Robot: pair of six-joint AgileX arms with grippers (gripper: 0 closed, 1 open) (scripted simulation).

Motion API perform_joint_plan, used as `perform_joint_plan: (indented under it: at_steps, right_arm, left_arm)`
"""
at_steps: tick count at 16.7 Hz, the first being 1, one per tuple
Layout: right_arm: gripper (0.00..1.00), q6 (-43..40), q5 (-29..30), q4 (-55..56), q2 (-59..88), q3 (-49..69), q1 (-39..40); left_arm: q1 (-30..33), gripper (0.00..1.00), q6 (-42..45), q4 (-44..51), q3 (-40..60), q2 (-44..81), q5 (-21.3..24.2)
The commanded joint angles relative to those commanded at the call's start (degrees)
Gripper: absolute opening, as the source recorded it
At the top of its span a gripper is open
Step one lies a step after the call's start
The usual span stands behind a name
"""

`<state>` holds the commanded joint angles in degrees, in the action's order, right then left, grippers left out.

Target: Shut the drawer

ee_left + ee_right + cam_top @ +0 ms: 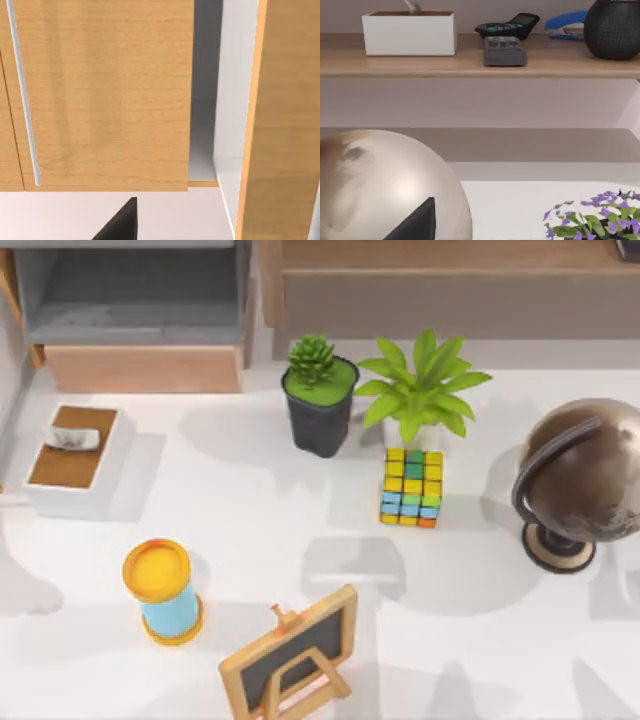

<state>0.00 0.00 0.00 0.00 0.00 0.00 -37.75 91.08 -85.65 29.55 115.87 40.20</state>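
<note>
— So where did we find the drawer [145, 368]?

— At the upper left of the top view, pulled out toward the table. We saw its grey floor and walls laid open, and its peach-wood front panel stood just above the small white box [72, 455] with the brown top.

— And what was beside it?

— To its right, along the upper edge, ran the longer wood-topped unit [450, 300]. Lower, near the centre, a succulent pot [320, 400] and a leafy plant [420, 390] stood close together, with a coloured cube [411, 487] just below the plant. A globe [580, 480] sat at the right edge, a yellow-lidded canister [163, 592] at the lower left, and a little chalkboard [295, 660] at the bottom.

— What of our left gripper [120, 222]?

— We saw a dark wedge of it before a wooden panel [110, 95] with a slim metal bar [22, 95]. Apart or together, we could not tell.

— The right gripper [415, 222]?

— Another dark wedge, against the globe's pale curve [380, 185], near purple flowers [600, 220]. We could not tell its state either.
</note>
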Motion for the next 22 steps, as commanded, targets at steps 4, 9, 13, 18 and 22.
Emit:
perform_joint_plan:
  at_steps: [4, 9, 13, 18, 22]
  right_arm:
    - [1.0, 0.0, 0.0, 0.0, 0.0, 0.0, 0.0]
    - [1.0, 0.0, 0.0, 0.0, 0.0, 0.0, 0.0]
    - [1.0, 0.0, 0.0, 0.0, 0.0, 0.0, 0.0]
    - [1.0, 0.0, 0.0, 0.0, 0.0, 0.0, 0.0]
    - [1.0, 0.0, 0.0, 0.0, 0.0, 0.0, 0.0]
  left_arm:
    - [0.0, 0.4, 0.0, 0.0, 0.0, 0.0, 0.0]
    - [0.0, 0.02, 0.0, 0.0, 0.0, 0.0, 0.0]
    - [0.0, 0.0, 0.0, 0.0, 0.0, 0.0, 0.0]
    - [-0.14, 0.0, -0.2, 0.52, -0.06, 0.59, 0.0]
    - [2.24, 0.0, -0.48, 2.84, 4.09, 2.35, -2.21]
